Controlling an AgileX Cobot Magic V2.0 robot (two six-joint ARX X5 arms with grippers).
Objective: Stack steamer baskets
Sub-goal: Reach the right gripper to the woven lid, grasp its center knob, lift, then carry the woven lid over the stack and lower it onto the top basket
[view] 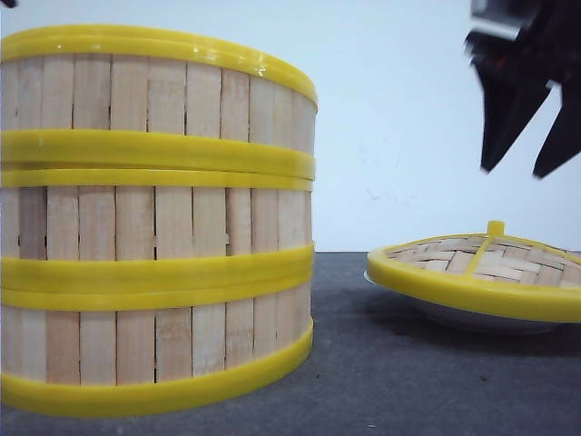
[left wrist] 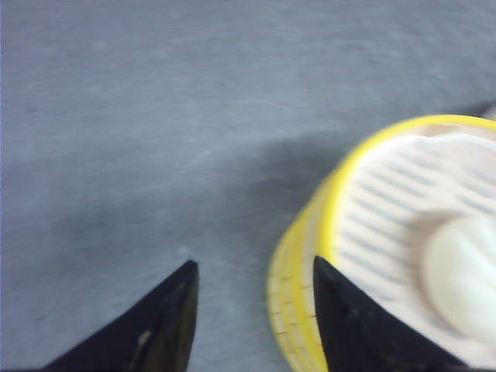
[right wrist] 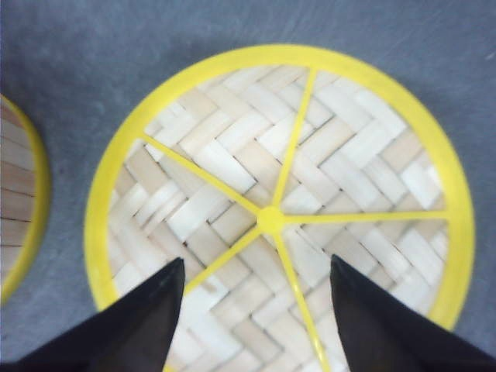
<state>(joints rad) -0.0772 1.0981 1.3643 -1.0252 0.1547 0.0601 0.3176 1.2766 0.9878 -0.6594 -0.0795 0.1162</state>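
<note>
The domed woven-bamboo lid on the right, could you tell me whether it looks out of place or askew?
Yes. The domed woven-bamboo lid with yellow rim sits tilted on a shallow white plate, its left edge higher, rather than on the stack of three bamboo-slat steamer baskets.

Three steamer baskets [view: 154, 218] are sitting one on top of another in a single stack on the left of the desk [view: 390, 381], close to the front camera. Over to the right and further back, the lid [view: 481, 268] is resting tilted on a plate [view: 472, 318], well apart from the stack. The right gripper [view: 531, 168] is hanging in the air above the lid, its fingers [right wrist: 132, 325] pointing down over the lid's near half. In the left wrist view, the left gripper [left wrist: 256, 310] is hovering over the rim of the topmost basket [left wrist: 310, 256], one finger outside the wall, one inside, and something pale [left wrist: 461, 279] is lying in that basket.
</note>
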